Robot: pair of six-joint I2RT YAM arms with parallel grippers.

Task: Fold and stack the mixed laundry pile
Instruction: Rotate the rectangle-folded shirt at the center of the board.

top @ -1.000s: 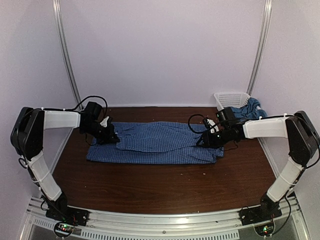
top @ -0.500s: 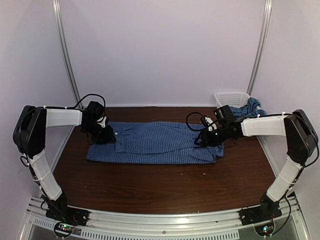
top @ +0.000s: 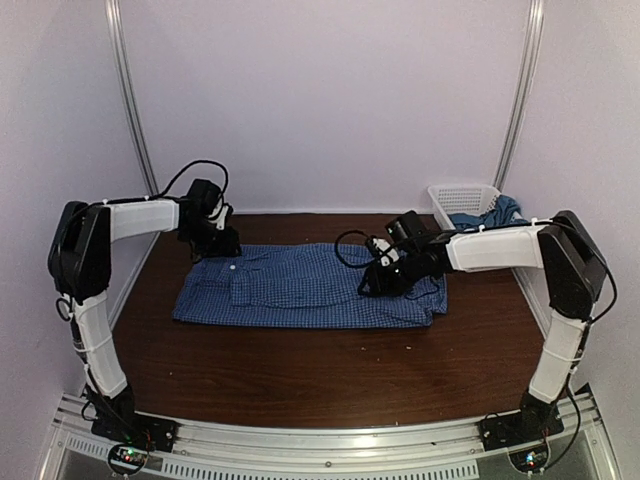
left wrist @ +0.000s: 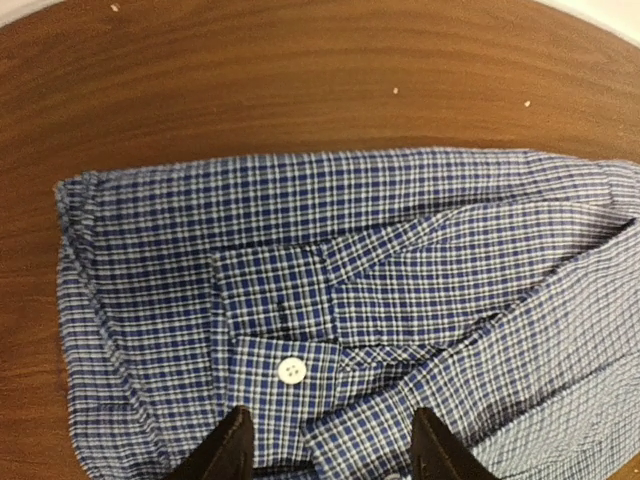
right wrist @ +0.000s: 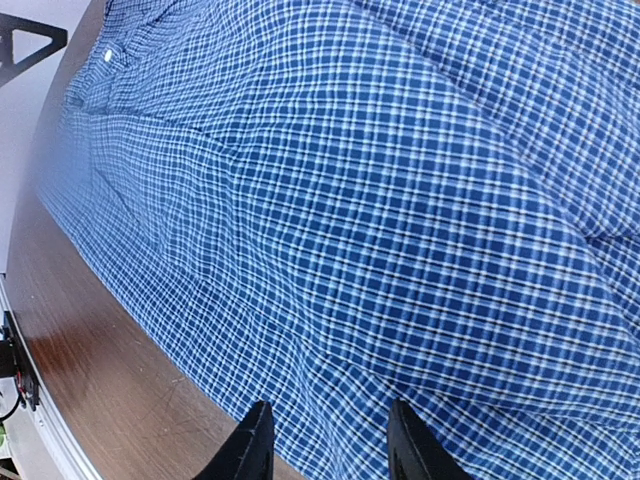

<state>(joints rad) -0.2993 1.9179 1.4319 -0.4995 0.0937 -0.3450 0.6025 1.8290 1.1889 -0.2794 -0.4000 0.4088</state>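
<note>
The checked shirt [top: 310, 285] is thin woven cloth in a fine blue-and-white grid, spread as a long, mostly flat rectangle across the middle of the dark, smooth wooden table [top: 300, 370], with soft creases and overlapping folded layers. The left gripper [top: 222, 245] sits at the shirt's far left corner. In the left wrist view its two black fingers [left wrist: 232, 455] stand wide apart just above the cloth, with nothing pinched between them, and a small round white button [left wrist: 291, 370] on a stitched band lies just ahead of them. The right gripper [top: 372, 282] is low over the right-hand part of the shirt. Its own camera shows it [right wrist: 330, 450] with fingers likewise parted and empty, near the shirt's edge where bare wood shows. The plain teal t-shirt [top: 505, 212] is bunched in a soft heap at the white plastic lattice basket [top: 462, 198] in the far right corner, well apart from both grippers.
</note>
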